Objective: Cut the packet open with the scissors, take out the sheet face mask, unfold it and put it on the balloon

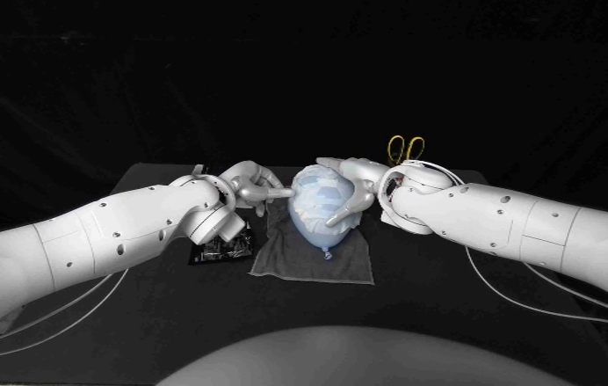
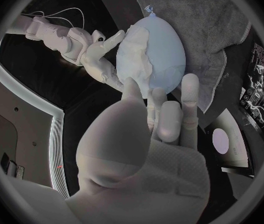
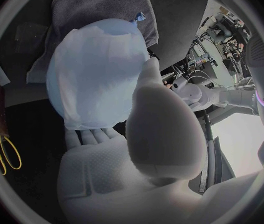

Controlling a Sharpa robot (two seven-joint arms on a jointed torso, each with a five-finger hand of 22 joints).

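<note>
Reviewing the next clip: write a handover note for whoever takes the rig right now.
Left hand: fingers straight, touching the sheet mask on the balloon.
Right hand: cups the balloon from the other side.
The balloon lies on the grey cloth. The scissors are behind the right arm and the packet is under the left arm.
Done: mask out and laid over the balloon.
Left: probably smooth it, then let go.

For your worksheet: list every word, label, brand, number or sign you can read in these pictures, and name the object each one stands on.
No text can be read.
black packet: white print, too blurred and bent to read.
balloon, sheet mask, grey cloth, scissors: no lettering seen on them.
</note>
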